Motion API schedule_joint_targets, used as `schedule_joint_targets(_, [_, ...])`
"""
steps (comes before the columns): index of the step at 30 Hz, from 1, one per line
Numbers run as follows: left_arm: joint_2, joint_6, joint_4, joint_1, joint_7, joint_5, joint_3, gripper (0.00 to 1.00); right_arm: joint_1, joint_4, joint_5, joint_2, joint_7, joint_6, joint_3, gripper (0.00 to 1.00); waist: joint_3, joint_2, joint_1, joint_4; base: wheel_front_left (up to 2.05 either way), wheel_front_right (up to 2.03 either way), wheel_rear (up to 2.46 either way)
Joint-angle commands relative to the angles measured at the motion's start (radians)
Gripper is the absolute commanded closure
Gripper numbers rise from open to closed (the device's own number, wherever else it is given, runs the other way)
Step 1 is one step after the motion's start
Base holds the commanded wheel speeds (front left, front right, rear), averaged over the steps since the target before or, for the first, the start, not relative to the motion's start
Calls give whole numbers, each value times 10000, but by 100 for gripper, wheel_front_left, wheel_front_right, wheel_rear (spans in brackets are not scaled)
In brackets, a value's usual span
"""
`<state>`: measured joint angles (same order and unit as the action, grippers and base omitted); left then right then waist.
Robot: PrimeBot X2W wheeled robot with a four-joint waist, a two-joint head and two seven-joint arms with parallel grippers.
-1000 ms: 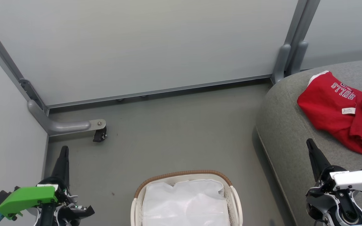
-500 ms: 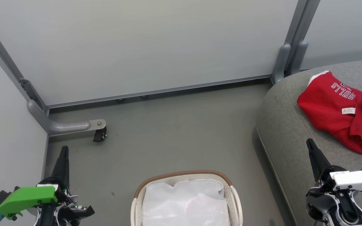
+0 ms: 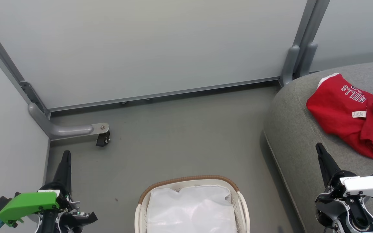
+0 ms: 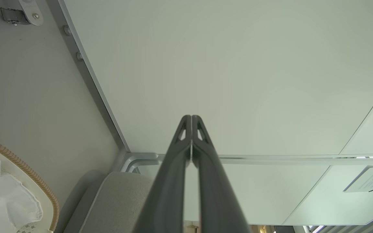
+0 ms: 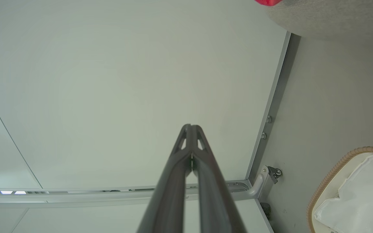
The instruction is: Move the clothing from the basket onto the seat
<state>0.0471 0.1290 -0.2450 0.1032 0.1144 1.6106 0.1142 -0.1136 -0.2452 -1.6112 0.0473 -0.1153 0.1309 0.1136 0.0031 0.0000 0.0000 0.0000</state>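
head view: clothing (image 3: 351, 119) lies on the seat (image 3: 296, 136) corner; basket (image 3: 186, 179) seems down to its liner (image 3: 189, 207). left end effector (image 3: 66, 153) and right end effector (image 3: 319, 148) sit clenched, empty. likely finished; next, check the liner.

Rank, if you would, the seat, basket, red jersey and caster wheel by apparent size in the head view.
Largest: seat.
Next: basket and red jersey, which look alike and are both cut off by the frame, so I won't rank them.
Smallest: caster wheel.
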Motion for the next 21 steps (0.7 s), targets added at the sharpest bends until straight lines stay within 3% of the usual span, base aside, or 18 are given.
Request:
schedule_joint_targets(1, [58,32,17,106,30,43,14,100,104,31,-35,56,-14,-3,20,100,0,0,0,0,0,0,0])
schedule_joint_targets(21, [59,32,16,106,29,43,12,100,105,31,-35,56,-13,-3,20,100,0,0,0,0,0,0,0])
